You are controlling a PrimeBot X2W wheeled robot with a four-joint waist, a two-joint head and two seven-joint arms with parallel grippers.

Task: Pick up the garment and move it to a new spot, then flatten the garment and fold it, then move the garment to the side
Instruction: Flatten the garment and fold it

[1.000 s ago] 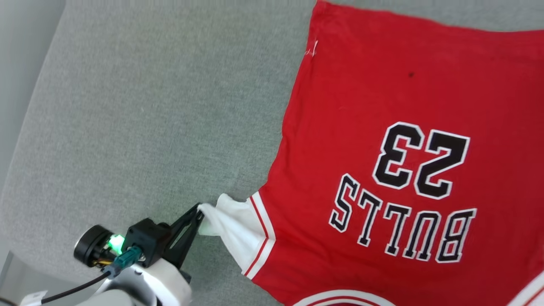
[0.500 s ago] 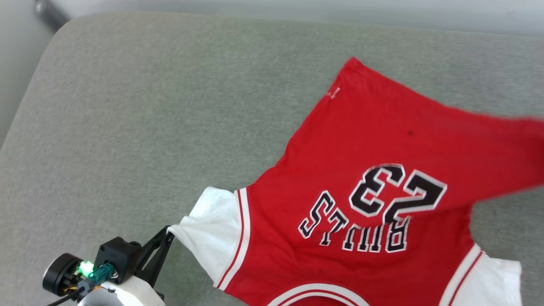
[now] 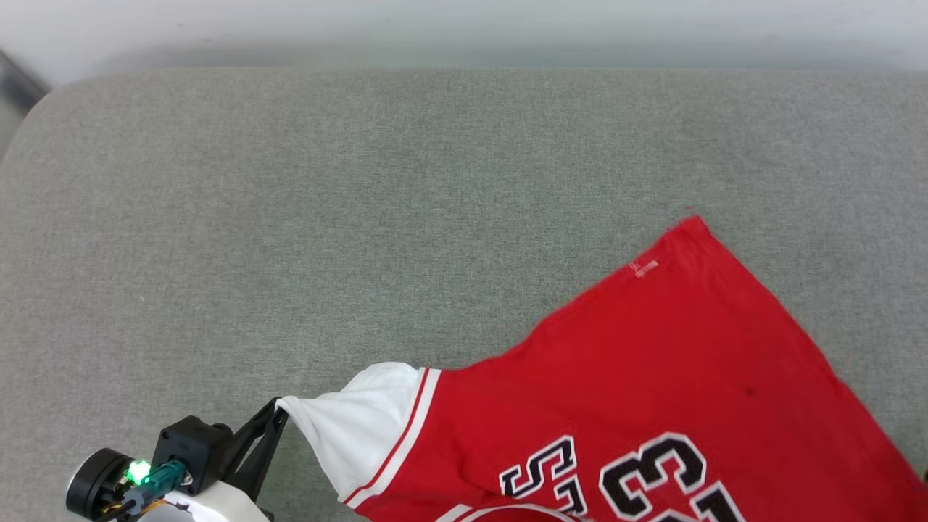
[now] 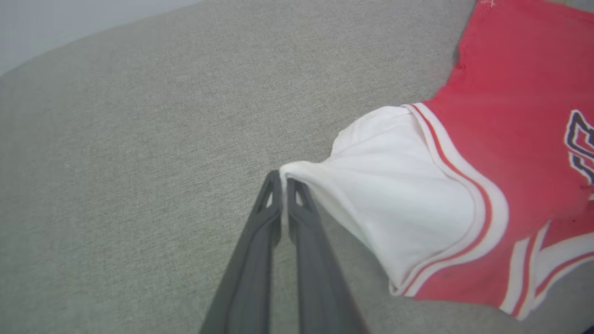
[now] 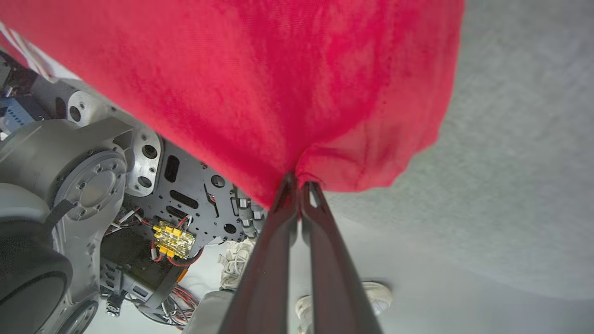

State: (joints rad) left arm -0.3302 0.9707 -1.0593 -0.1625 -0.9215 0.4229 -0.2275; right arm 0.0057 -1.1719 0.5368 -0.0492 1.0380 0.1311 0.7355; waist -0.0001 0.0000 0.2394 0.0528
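The garment (image 3: 652,377) is a red jersey with black white-outlined numerals, spread over the lower right of the grey cushion (image 3: 362,217). Its white sleeve (image 3: 355,428) with thin red stripes is stretched toward the lower left. My left gripper (image 3: 278,407) is shut on that sleeve's tip, seen close up in the left wrist view, gripper (image 4: 283,178) pinching sleeve (image 4: 394,195). In the right wrist view my right gripper (image 5: 299,178) is shut on a bunched fold of the red cloth (image 5: 278,83), which hangs over it.
The grey cushion stretches wide to the left and back, ending at a pale wall (image 3: 464,29). Under the held cloth, the right wrist view shows the robot's metal base with wiring (image 5: 139,195) and a pale floor (image 5: 441,297).
The head view has swung, so the far edge and wall now show. The jersey sits lower and further right in view, one red corner pointing up. Both grippers keep their hold.
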